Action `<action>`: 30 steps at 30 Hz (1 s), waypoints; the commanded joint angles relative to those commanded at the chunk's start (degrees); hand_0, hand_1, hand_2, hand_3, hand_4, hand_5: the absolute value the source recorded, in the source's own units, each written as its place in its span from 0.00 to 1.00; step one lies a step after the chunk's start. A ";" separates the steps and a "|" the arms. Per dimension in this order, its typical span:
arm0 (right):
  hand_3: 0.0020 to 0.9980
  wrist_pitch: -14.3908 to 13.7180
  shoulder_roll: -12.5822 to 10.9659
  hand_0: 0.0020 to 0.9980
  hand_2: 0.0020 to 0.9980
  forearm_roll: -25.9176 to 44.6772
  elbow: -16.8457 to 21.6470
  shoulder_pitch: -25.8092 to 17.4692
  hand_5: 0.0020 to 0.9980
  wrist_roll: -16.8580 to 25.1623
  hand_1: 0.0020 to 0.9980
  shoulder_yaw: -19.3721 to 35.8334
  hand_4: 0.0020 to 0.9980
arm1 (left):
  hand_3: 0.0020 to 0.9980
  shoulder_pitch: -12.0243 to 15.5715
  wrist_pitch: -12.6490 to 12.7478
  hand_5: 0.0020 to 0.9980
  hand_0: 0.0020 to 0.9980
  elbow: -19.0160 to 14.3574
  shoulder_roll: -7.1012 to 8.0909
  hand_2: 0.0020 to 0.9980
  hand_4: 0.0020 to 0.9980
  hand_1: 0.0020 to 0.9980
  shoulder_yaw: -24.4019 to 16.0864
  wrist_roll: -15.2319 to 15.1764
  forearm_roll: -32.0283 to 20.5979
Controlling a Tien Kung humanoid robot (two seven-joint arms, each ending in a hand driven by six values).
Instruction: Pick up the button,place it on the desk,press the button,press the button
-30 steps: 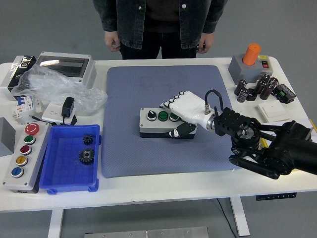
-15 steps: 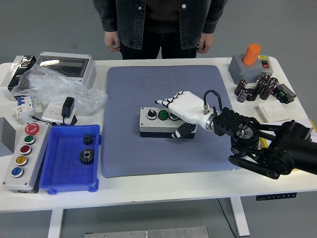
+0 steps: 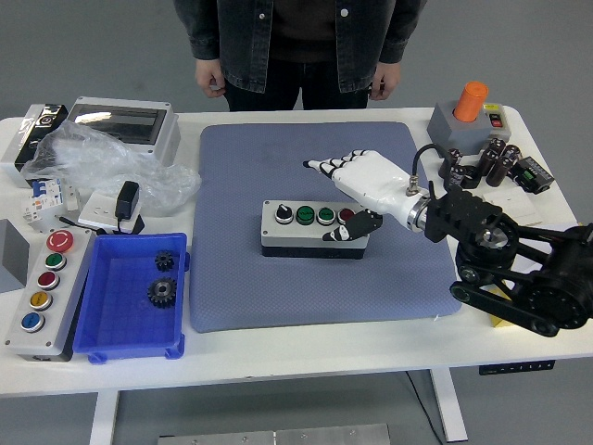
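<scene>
The grey button box [image 3: 306,232] lies flat in the middle of the blue-grey mat [image 3: 241,278]. On its top sit a black knob, two green buttons and a red button. My right hand [image 3: 337,197] hovers above the box's right end, a little behind it. Its white fingers [image 3: 326,167] are stretched out toward the left and hold nothing. Its black thumb [image 3: 348,228] hangs over the red button end of the box; whether it touches I cannot tell. My left arm is out of the picture.
A person stands at the far edge, hands [image 3: 215,83] hanging down. On the left are a blue tray [image 3: 102,338] with gears, a five-button panel [image 3: 42,287], a plastic bag [image 3: 102,162] and a grey enclosure [image 3: 125,125]. Capacitors [image 3: 477,162] and an orange-button box [image 3: 468,116] stand at the back right.
My right hand has lifted off the box's top, uncovering the red button. The box has stayed in place.
</scene>
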 joint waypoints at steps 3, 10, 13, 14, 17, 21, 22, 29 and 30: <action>1.00 -0.54 -2.84 0.78 0.92 0.72 4.95 -3.88 0.50 -2.25 0.78 4.88 1.00 | 0.62 0.29 -0.03 0.43 0.68 0.03 -0.19 0.63 0.51 0.70 0.00 0.02 -0.13; 1.00 1.42 -6.96 0.78 0.86 -7.24 15.65 -12.30 0.73 -10.13 0.77 14.47 1.00 | 0.62 0.50 -0.04 0.43 0.68 0.07 -0.22 0.63 0.51 0.70 0.00 -0.06 -0.25; 1.00 3.60 -7.65 0.78 0.86 -10.58 19.20 -13.09 0.73 -12.73 0.77 14.47 1.00 | 0.62 0.39 -0.02 0.43 0.68 0.06 -0.10 0.63 0.51 0.70 0.00 -0.12 -0.30; 0.96 4.40 -7.71 0.71 0.65 -11.31 19.94 -13.03 0.43 -13.40 0.68 13.86 0.72 | 0.62 0.35 -0.02 0.43 0.68 0.05 -0.06 0.63 0.51 0.70 0.00 -0.13 -0.31; 0.96 7.05 -7.60 0.71 0.65 -12.17 21.14 -12.46 0.43 -15.21 0.68 11.38 0.72 | 0.62 0.26 -0.01 0.43 0.68 0.03 -0.01 0.63 0.51 0.70 0.00 -0.15 -0.31; 0.91 9.48 -7.04 0.59 0.37 -11.95 21.05 -11.55 0.12 -16.67 0.56 8.62 0.42 | 0.62 0.20 -0.02 0.43 0.68 0.00 0.00 0.63 0.50 0.70 0.00 -0.15 -0.33; 0.91 9.84 -6.90 0.59 0.37 -11.85 20.86 -11.35 0.12 -16.86 0.56 8.10 0.42 | 0.62 0.20 -0.03 0.43 0.68 0.00 0.00 0.63 0.50 0.70 0.00 -0.14 -0.33; 0.89 11.26 -5.73 0.52 0.27 -11.62 18.08 -10.43 0.01 -17.54 0.43 5.93 0.41 | 0.62 0.25 -0.04 0.43 0.68 0.01 0.02 0.63 0.50 0.70 0.00 -0.08 -0.35; 0.89 11.36 -5.59 0.52 0.27 -11.69 17.62 -10.37 0.01 -17.59 0.43 5.81 0.41 | 0.62 0.25 -0.05 0.43 0.68 0.01 0.00 0.63 0.50 0.70 0.00 -0.09 -0.36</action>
